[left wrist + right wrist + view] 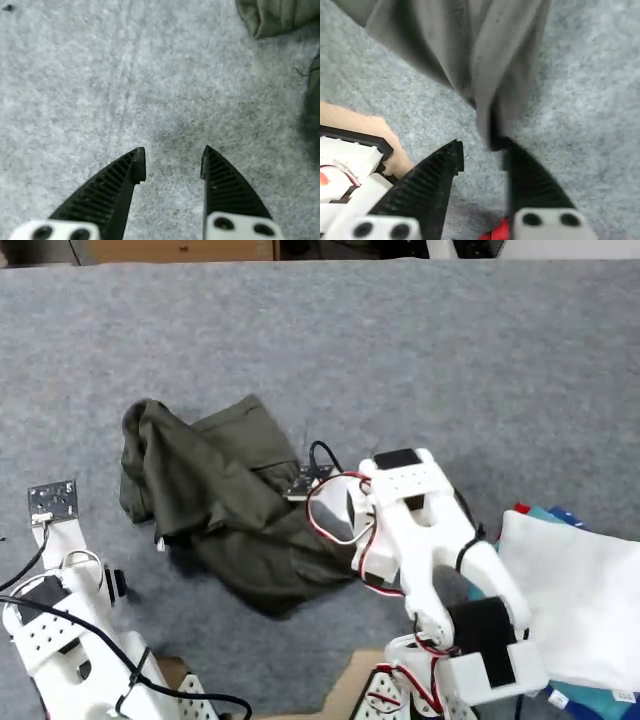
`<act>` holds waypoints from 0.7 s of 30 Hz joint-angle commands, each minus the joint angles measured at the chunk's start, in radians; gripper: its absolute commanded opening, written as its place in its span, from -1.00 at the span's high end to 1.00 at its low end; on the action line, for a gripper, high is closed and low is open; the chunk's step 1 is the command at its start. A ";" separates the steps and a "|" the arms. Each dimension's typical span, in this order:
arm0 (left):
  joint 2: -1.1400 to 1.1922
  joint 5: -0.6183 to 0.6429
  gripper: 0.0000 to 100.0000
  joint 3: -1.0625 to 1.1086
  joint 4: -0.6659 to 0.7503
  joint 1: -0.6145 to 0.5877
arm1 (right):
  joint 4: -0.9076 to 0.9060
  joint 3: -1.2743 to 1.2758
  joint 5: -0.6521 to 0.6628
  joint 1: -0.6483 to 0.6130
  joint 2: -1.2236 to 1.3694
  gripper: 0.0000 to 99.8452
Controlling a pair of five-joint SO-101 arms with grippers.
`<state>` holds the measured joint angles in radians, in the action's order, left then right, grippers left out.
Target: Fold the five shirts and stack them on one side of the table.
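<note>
Because the right claw (pixel 481 147) gapes with the olive shirt (pixel 225 505) only brushing one finger, a pull may slip free, while the left claw (pixel 172 150) hangs spread over the bench (pixel 75 75).

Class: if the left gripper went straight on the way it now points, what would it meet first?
Most likely the bare grey table cover, though depth is unclear. The left gripper is open, and the olive shirt lies off that line.

Grey table (pixel 450 350); crumpled olive shirt (pixel 220 500) near centre; folded stack (pixel 575 605), white on top, at right edge
</note>
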<state>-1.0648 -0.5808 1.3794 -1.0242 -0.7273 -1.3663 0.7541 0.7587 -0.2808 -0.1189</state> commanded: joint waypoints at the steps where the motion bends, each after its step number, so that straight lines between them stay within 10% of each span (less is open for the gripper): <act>1: -0.015 0.005 0.61 -0.003 0.003 0.008 | 0.014 -0.005 -0.008 0.024 0.004 0.90; 21: -0.015 0.005 0.61 -0.002 0.003 0.008 | -0.160 -0.140 -0.014 0.067 -0.315 0.99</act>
<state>-1.0664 -0.5808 1.3825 -1.0242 -0.7273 -1.4891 0.6636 0.7541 -0.2225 -0.3644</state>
